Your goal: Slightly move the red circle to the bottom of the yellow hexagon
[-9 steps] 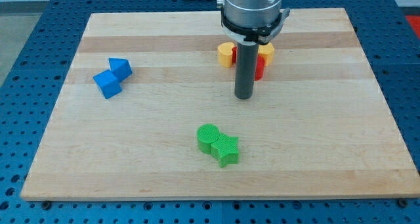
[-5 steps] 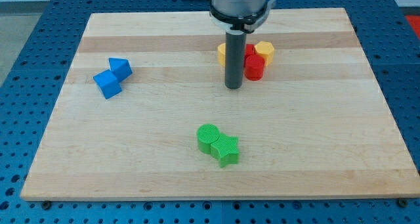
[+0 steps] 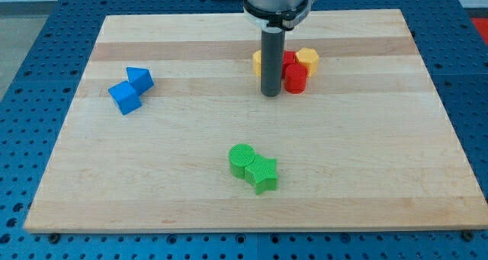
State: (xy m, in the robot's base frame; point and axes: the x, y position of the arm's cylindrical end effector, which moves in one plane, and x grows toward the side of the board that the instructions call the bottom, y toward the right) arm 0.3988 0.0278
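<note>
The red circle [image 3: 296, 77] stands near the view's top, just below the yellow hexagon [image 3: 307, 59] and touching it. A second red block [image 3: 289, 59] sits behind it, partly hidden. A yellow block [image 3: 258, 62] lies left of the rod, mostly hidden by it. My tip [image 3: 271, 94] rests on the board just to the left of the red circle, close to it; I cannot tell if it touches.
Two blue blocks [image 3: 130, 89] sit together at the view's left. A green circle [image 3: 242, 158] and a green star [image 3: 262, 174] touch each other at the view's lower middle. The wooden board [image 3: 381, 153] lies on a blue perforated table.
My tip has moved from below the red circle to the left and up, and now stands beside the circle's left. The blocks look unmoved.
</note>
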